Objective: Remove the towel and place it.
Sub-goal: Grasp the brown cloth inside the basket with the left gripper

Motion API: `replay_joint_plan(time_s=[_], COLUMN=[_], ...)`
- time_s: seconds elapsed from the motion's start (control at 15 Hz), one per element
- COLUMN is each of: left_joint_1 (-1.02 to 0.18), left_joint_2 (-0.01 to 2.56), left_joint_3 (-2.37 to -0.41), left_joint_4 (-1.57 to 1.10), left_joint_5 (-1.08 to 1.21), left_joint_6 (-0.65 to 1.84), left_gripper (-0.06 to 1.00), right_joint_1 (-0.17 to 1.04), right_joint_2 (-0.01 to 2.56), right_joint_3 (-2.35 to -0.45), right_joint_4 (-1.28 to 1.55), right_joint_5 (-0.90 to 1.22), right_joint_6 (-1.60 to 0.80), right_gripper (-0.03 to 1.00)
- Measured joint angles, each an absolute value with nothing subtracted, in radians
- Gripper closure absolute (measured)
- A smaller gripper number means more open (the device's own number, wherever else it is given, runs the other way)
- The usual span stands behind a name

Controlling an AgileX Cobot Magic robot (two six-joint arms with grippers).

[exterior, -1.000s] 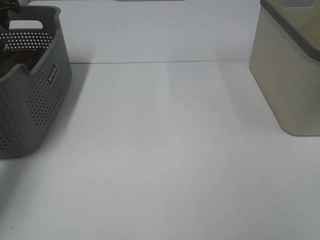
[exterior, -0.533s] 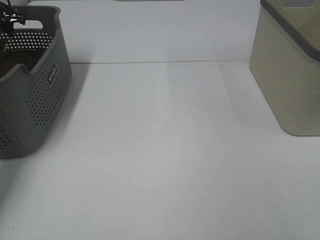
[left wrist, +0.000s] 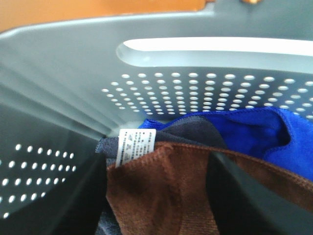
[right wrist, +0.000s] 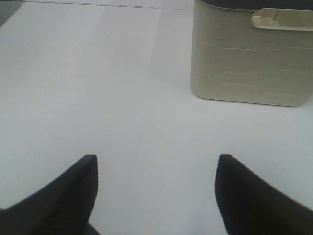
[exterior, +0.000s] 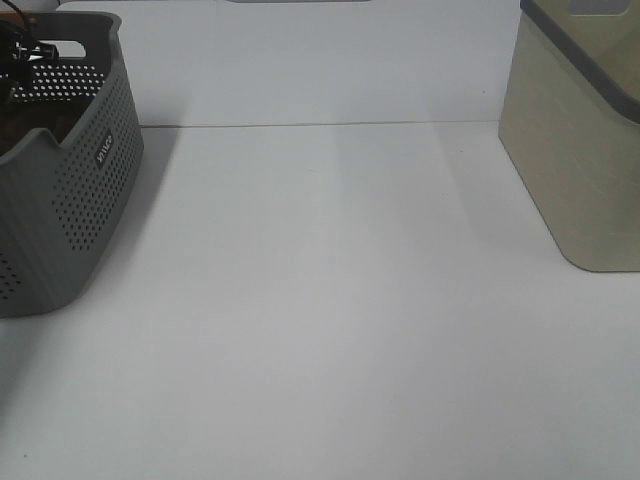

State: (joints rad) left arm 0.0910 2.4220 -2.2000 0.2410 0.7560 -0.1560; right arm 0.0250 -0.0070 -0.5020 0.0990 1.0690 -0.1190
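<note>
White table's [exterior: 350, 300] basket [exterior: 90, 200] holds towel [left wrist: 166, 200] straddled by left end effector [left wrist: 154, 164].

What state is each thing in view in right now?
grey basket: upright on the table, cloths inside.
towel: lying in the grey basket, white tag showing.
blue cloth: in the grey basket, against the towel.
beige bin: upright; inside not visible.
left gripper: jaws open, astride the towel's edge.
right gripper: jaws open, empty, above the table.
</note>
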Motion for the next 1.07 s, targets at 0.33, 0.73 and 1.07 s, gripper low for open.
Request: replay_joint_plan(time_s=[0.33,0.73,1.07], left_joint_1=[0.091,0.091,0.091], left_joint_2=[2.456,2.457,2.457], left_joint_3=[-2.206,-2.206,-2.206], left_joint_4=[0.246,0.267,0.272], left_joint_5=[0.747,0.743,0.744], left_joint_6=[-0.139,-0.124,-0.066], left_gripper=[0.43,0.79,0.94], right_joint_1=[0.025,0.025,0.025], right_joint_2=[-0.007,-0.007,-0.007], right_joint_3=[-0.502,-0.502,-0.502], right_joint_4=[0.099,0.099,0.099], right_joint_5=[1.069,1.069,1.069], right_joint_6=[-0.119,-0.119,-0.119], right_gripper=[0.32,0.32,0.32])
